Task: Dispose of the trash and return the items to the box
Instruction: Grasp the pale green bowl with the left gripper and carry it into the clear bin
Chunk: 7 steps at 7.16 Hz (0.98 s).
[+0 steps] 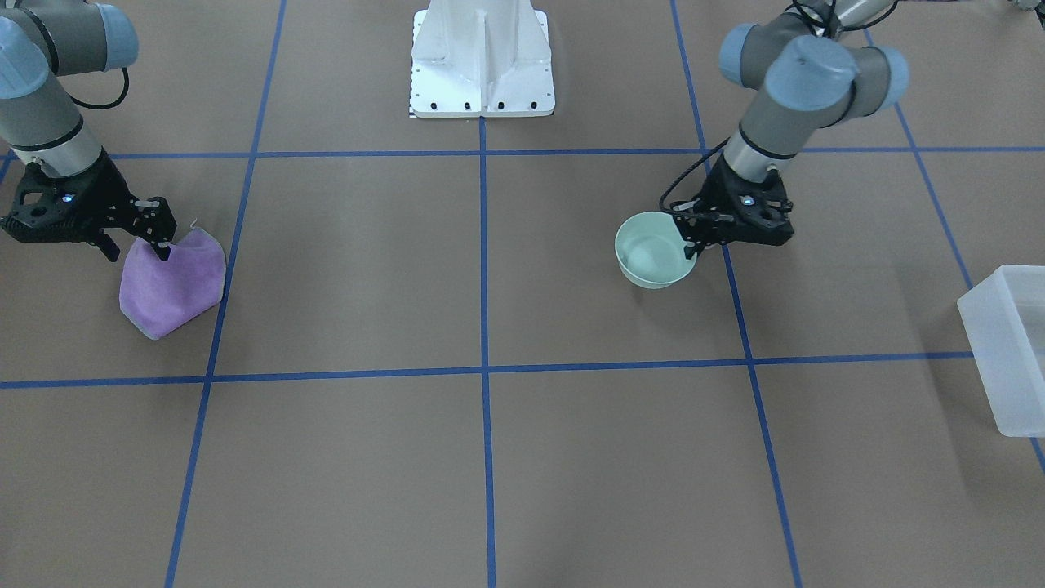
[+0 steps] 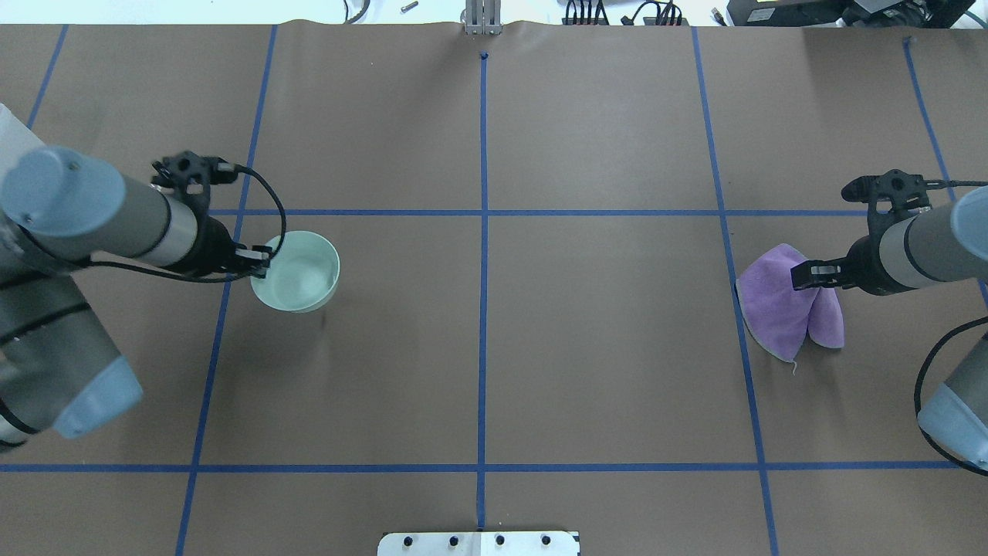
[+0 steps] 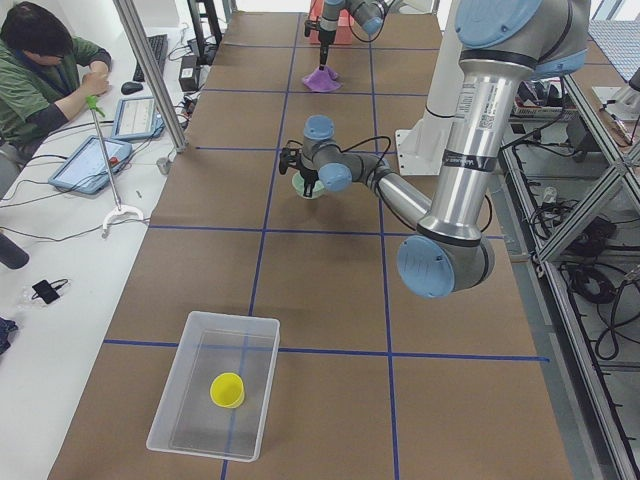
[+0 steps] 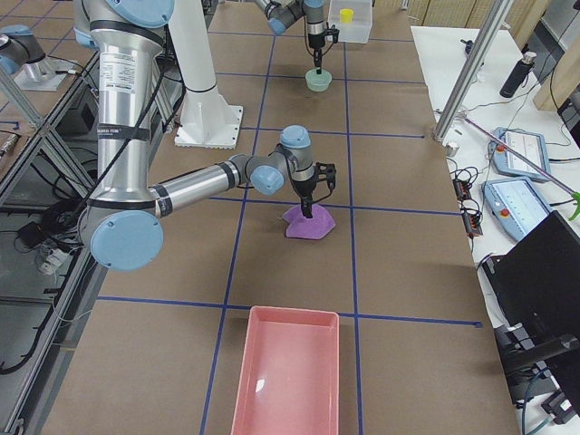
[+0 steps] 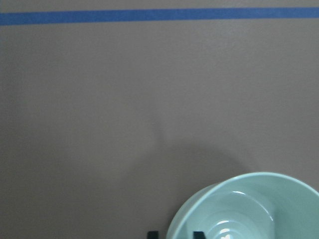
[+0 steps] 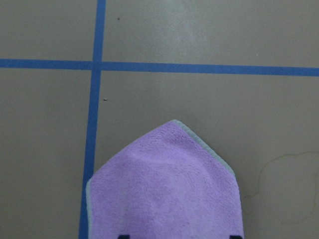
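The mint-green bowl [image 1: 653,251] is held above the brown table; it also shows in the overhead view [image 2: 297,272]. My left gripper [image 1: 694,243] is at its rim. The left wrist view shows the two fingertips [image 5: 153,234] close together astride the bowl's [image 5: 249,209] rim, shut on it. The frosted white box [image 1: 1008,351] lies at the table's end on my left, with a yellow cup [image 3: 228,390] in it. My right gripper [image 1: 136,247] is open, its fingers spread over a purple cloth [image 1: 173,282], which fills the bottom of the right wrist view [image 6: 164,189].
The white pedestal base [image 1: 482,65] stands at the table's robot side. A pink tray [image 4: 285,376] lies at the table's end on my right. An operator [image 3: 45,70] sits at a side desk with tablets. Blue tape lines cross the table.
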Tool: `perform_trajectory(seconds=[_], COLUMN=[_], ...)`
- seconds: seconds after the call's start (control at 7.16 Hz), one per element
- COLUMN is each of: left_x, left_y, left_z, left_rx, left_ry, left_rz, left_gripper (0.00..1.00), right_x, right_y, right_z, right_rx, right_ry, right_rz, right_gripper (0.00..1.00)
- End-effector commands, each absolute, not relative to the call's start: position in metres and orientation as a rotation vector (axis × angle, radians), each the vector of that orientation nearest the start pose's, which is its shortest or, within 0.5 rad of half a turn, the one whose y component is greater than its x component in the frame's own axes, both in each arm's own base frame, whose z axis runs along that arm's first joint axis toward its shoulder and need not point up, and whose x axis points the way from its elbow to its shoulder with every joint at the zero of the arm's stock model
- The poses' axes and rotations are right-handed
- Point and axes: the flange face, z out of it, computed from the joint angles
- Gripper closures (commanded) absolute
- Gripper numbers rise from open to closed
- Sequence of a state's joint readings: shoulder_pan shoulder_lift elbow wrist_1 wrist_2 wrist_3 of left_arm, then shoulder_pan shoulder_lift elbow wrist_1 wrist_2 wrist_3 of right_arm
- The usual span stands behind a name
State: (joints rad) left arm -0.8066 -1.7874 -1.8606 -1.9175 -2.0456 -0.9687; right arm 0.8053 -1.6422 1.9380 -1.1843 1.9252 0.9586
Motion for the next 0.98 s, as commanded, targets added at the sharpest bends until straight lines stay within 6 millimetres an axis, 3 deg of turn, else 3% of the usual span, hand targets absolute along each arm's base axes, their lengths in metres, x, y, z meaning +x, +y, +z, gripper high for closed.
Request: perform_trajectory(seconds=[0.0, 0.28, 0.42, 0.56, 0.7, 0.84], left_x=[0.154, -0.016, -0.062, -0.071, -0.070, -0.066], left_y=[-0.532, -0.607, -0.638, -0.656, -0.657, -0.655], left_z=[0.418, 0.474, 0.535, 0.593, 0.673, 0.702], left_rx=[0.273, 0.261, 0.224, 0.248, 0.293, 0.314], left_ry=[0.808, 0.658, 0.642, 0.631, 0.618, 0.585], left_rz=[0.126, 0.261, 0.328, 0.350, 0.363, 0.336], left_gripper=[1.00, 1.00, 1.00, 1.00, 1.00, 1.00], right_x=[-0.267, -0.274, -0.275, -0.275, -0.275, -0.276], right_y=[-0.413, -0.411, -0.410, -0.410, -0.410, -0.411], right_z=[0.480, 0.477, 0.476, 0.476, 0.476, 0.477], right_rx=[0.171, 0.171, 0.171, 0.171, 0.171, 0.170], right_ry=[-0.739, -0.744, -0.745, -0.745, -0.745, -0.744], right_rz=[0.074, 0.068, 0.065, 0.065, 0.065, 0.065], right_gripper=[0.27, 0.27, 0.28, 0.28, 0.28, 0.28])
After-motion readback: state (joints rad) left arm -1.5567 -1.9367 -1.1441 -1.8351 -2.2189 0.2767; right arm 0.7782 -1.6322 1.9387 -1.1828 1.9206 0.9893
